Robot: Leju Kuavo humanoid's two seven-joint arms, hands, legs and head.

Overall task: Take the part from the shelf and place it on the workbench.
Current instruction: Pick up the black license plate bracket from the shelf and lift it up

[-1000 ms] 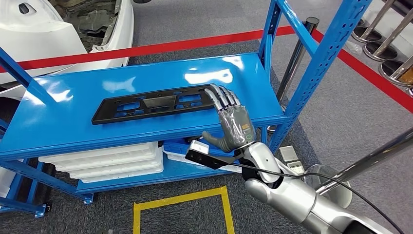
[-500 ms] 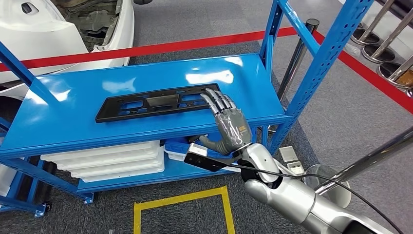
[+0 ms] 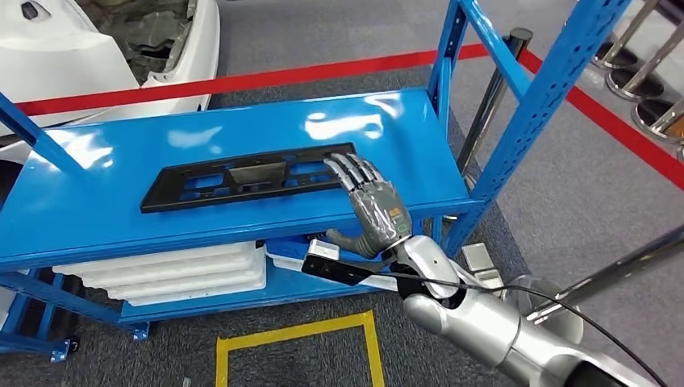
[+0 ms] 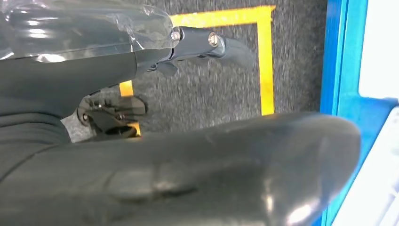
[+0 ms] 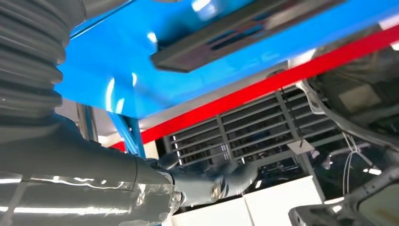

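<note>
- Upper left of the head view: a white car body panel sits behind the red barrier belt.
- Centre left: the black part, a long flat slotted plate, lies on the top level of the blue shelf. No readable writing on it.
- Under that level, white trays are stacked.
- Centre: the right hand has its fingers stretched out flat and close together, tips resting on the part's right end, thumb out to the side below the shelf edge. An orange label on the back of the hand is too small to read.
- Bottom centre: yellow floor tape.
- Left wrist view has the left hand above that yellow tape over carpet; can't tell how its fingers sit.
- Right wrist view catches the part from low along the shelf.
</note>
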